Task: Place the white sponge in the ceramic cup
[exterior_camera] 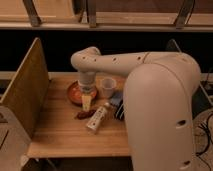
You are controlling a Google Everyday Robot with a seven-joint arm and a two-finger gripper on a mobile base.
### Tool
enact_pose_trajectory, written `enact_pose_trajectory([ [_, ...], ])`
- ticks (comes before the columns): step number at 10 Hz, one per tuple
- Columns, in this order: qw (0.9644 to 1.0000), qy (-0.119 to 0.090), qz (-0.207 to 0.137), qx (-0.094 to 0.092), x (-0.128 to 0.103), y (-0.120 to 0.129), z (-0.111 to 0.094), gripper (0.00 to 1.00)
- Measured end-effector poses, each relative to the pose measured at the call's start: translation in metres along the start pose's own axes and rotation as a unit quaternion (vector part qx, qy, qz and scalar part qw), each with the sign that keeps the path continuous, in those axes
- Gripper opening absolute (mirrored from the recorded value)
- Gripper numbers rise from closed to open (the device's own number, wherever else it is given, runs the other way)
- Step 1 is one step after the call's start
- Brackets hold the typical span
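Note:
The white sponge, a pale bluish pad, lies flat on the wooden table, just right of and in front of the ceramic cup. The small white cup stands upright and looks empty. My arm reaches in from the right, bends and points down. My gripper hangs over the front edge of an orange bowl, left of the cup and the sponge. It is open and holds nothing. It touches neither the sponge nor the cup.
A white bottle lies on its side in front of the gripper. A dark reddish item lies left of the bottle. A black block sits near the sponge. A wooden panel walls the table's left side.

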Motion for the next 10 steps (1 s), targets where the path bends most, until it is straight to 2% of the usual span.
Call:
enact_pose_trajectory([
  [1, 0.9981, -0.01, 0.056, 0.022, 0.016, -0.012, -0.006, 0.8],
  [2, 0.995, -0.016, 0.091, 0.036, 0.028, -0.017, -0.011, 0.8],
  [3, 0.9865, -0.021, 0.149, 0.063, 0.049, -0.025, -0.021, 0.8],
  [4, 0.9765, -0.02, 0.195, 0.088, 0.068, -0.03, -0.03, 0.8],
  [5, 0.9646, -0.021, 0.238, 0.111, 0.088, -0.033, -0.039, 0.8],
  [6, 0.9551, -0.021, 0.266, 0.129, 0.101, -0.036, -0.046, 0.8],
  [7, 0.9474, -0.023, 0.287, 0.14, 0.11, -0.036, -0.051, 0.8],
  [8, 0.9436, -0.024, 0.297, 0.145, 0.114, -0.037, -0.053, 0.8],
  [9, 0.9412, -0.025, 0.303, 0.148, 0.117, -0.038, -0.054, 0.8],
  [10, 0.9338, -0.03, 0.324, 0.149, 0.121, -0.047, -0.053, 0.8],
])
